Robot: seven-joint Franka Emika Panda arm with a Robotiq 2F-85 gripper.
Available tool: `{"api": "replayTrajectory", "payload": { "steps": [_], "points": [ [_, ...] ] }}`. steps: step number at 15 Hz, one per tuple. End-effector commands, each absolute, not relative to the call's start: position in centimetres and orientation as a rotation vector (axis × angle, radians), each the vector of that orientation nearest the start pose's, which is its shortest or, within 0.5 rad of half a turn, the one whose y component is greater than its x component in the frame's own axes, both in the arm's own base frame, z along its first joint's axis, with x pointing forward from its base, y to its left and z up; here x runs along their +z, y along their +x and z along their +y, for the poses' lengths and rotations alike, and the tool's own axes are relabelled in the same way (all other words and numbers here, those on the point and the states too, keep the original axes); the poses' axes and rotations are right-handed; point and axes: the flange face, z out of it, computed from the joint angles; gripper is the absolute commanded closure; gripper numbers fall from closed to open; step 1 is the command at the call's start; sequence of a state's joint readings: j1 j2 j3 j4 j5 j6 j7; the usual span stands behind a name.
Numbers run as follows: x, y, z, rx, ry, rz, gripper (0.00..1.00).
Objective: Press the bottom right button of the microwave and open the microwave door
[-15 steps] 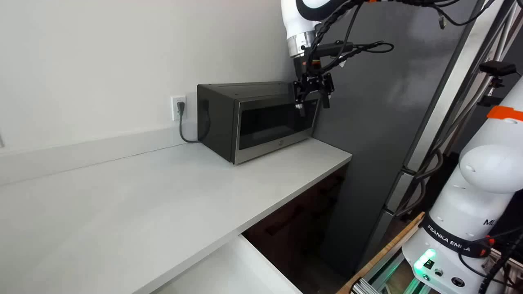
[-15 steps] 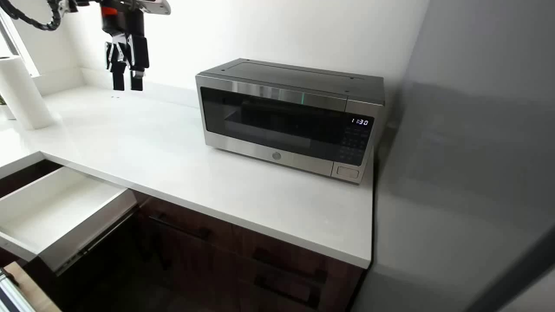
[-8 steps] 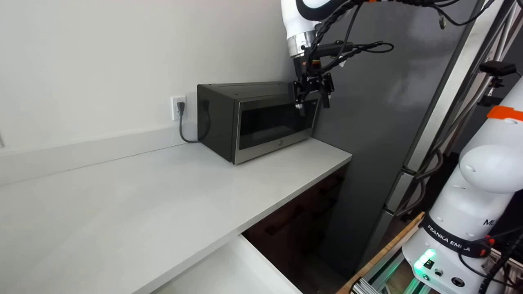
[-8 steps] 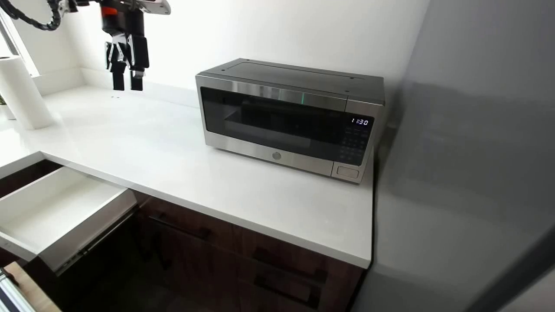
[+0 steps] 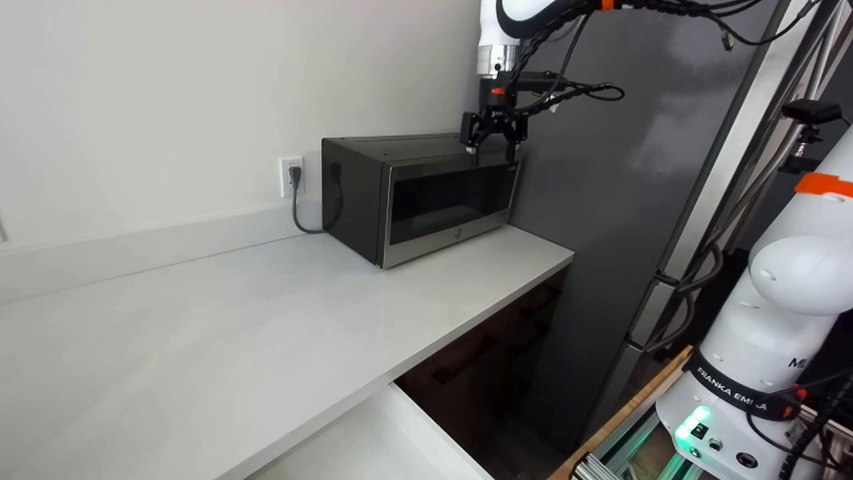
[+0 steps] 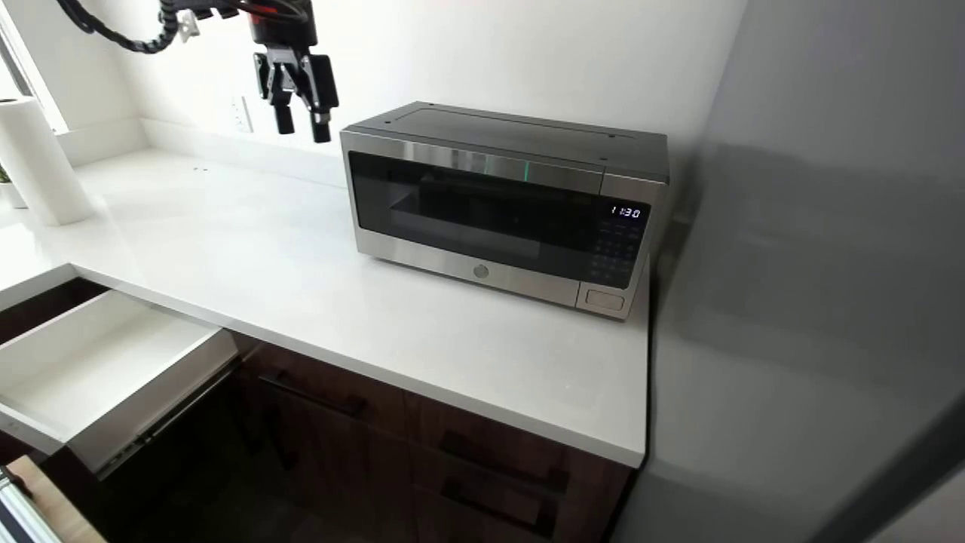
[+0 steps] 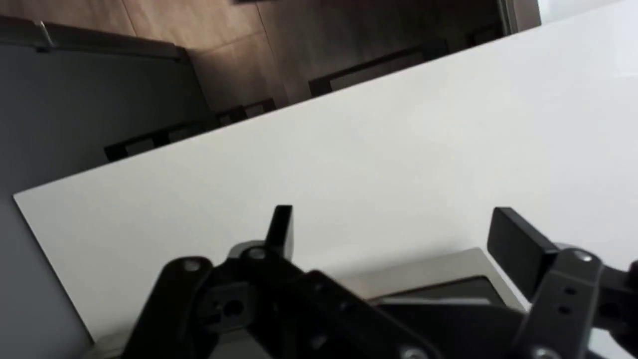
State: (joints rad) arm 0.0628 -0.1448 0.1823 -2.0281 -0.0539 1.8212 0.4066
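Plainly, fingers spread wide, clear of microwave.

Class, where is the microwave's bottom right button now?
In an exterior view, the bottom right button sits right of centre, low on the microwave, just below the keypad.

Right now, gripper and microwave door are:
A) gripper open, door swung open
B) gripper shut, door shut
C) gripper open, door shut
C: the gripper has its fingers wide apart in the wrist view, and the microwave door sits flush beside the control panel in an exterior view.
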Motion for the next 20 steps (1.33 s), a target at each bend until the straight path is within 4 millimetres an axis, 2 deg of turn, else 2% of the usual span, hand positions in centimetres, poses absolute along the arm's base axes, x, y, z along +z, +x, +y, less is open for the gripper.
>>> {"api": "replayTrajectory", "payload": {
  "steps": [1, 7, 10, 13, 14, 17, 20],
  "points": [
    [51.4, 50.3, 7.6, -0.059, -3.175, 0.12, 0.0],
    [51.9, 52.1, -2.1, -0.166, -3.15, 0.116, 0.0],
    [51.3, 52.2, -7.1, -0.197, -3.09, 0.207, 0.0],
    [49.8, 52.0, -11.4, -0.213, -2.994, 0.385, 0.0],
    [49.1, 51.9, -12.5, -0.219, -2.94, 0.488, 0.0],
    [47.1, 51.5, -15.8, -0.29, -2.815, 0.656, 0.0],
    [44.2, 51.1, -19.2, -0.335, -2.695, 0.851, 0.0]
  ]
}}
